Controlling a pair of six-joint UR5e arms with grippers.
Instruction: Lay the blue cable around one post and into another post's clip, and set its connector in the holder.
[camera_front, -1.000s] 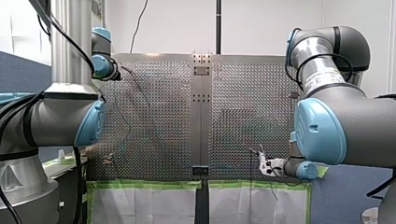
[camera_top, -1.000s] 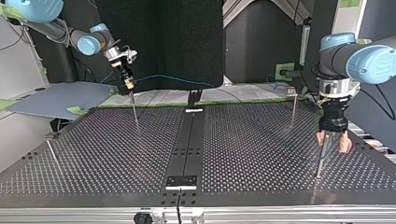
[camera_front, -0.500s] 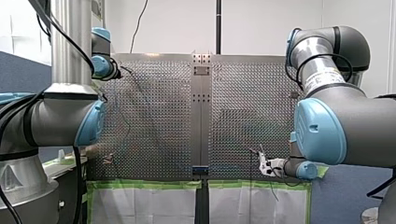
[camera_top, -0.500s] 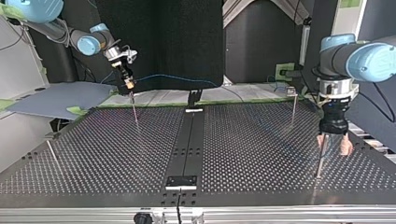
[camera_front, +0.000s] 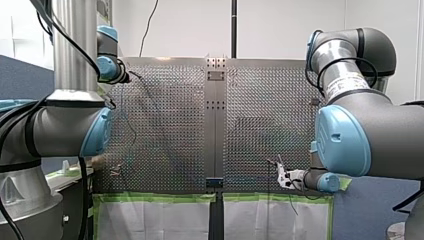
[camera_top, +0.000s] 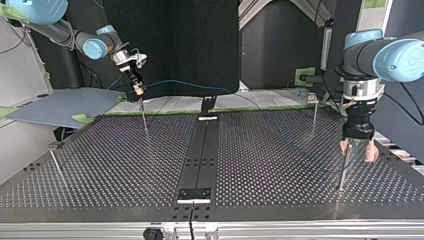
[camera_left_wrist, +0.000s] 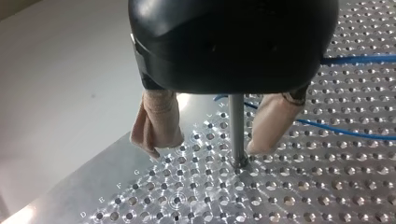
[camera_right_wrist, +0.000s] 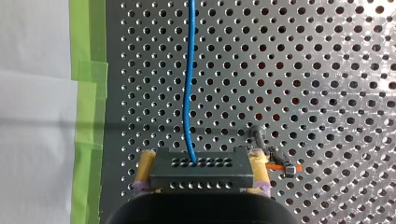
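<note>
At the top view's near right, my left gripper (camera_top: 357, 151) straddles a post (camera_top: 342, 175), fingers wide and empty. The blue cable (camera_left_wrist: 348, 133) lies just beside that post and runs far-left to its connector (camera_right_wrist: 201, 172), pinched in my right gripper (camera_top: 136, 91).

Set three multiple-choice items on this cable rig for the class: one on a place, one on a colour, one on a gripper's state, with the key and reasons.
1. Where is the post in the left wrist view?
A) between the fingers of my left gripper
B) lying flat
C) outside both fingers

2. What colour is the tape in the right wrist view?
A) red
B) green
C) black

3. My right gripper is:
A) open and empty
B) shut on the connector
C) shut on a post

Key:
1A, the post stands upright between the spread beige pads.
2B, the strip is green.
3B, the yellow pads press both sides of the connector, with the blue cable leaving it.
</note>
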